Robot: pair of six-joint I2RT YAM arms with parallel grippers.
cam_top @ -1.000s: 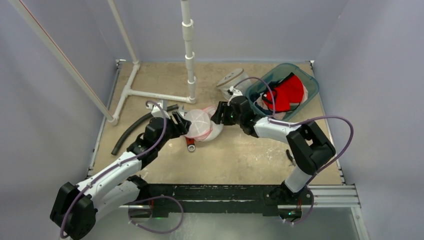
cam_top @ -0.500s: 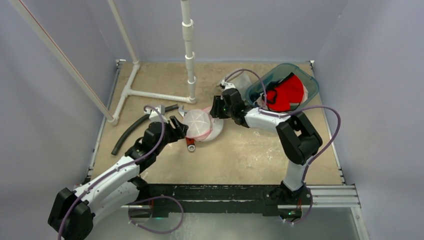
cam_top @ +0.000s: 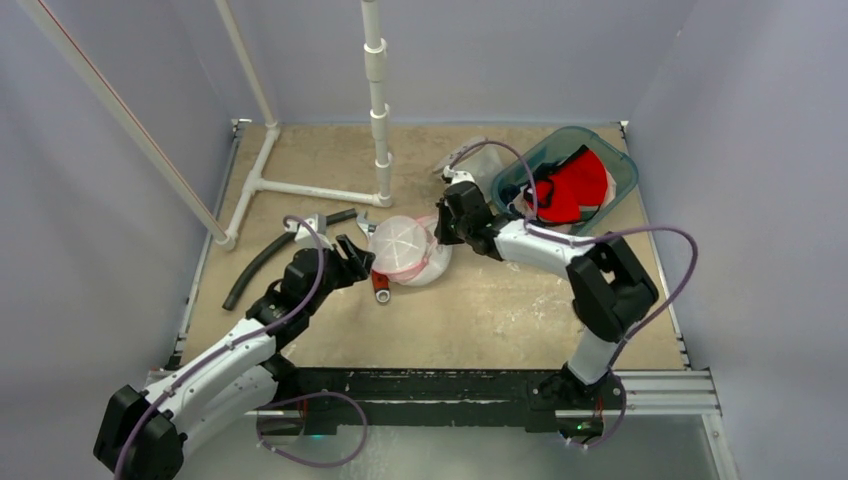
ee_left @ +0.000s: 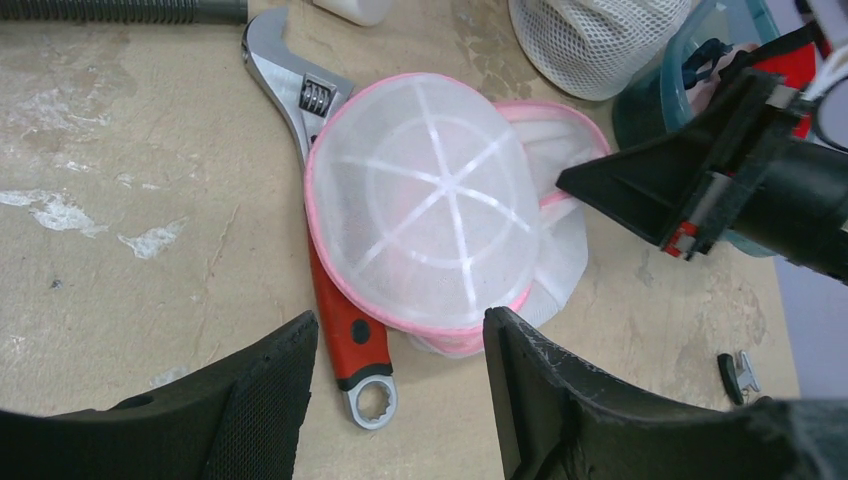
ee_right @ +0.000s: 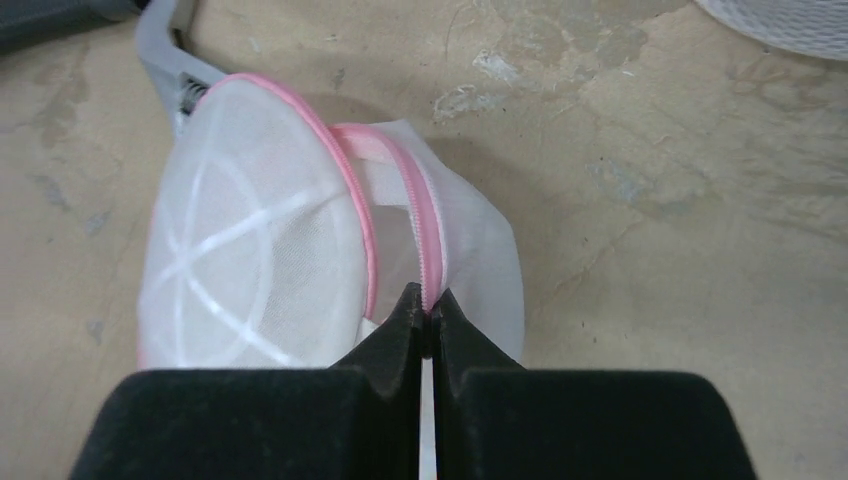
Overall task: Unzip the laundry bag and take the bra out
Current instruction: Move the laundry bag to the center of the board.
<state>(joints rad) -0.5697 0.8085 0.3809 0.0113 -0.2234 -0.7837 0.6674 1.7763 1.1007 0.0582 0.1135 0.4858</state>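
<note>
Scuffed beige tabletop [cam_top: 480, 310], pale walls. Far left: white pipe frame [cam_top: 300, 188], black hose [cam_top: 258, 265]. Left gripper [ee_left: 398, 318] spread wide, empty, just left of laundry bag [cam_top: 405, 250], centre, lying across wrench [ee_left: 345, 335]. Right gripper [ee_right: 425, 300] pinched closed on pink zipper [ee_right: 425, 240]. Far right: teal bin [cam_top: 620, 170].

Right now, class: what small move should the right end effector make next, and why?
Probably draw the zip round the bag: the right end effector is shut on it, while the left end effector sits open beside the bag.
</note>
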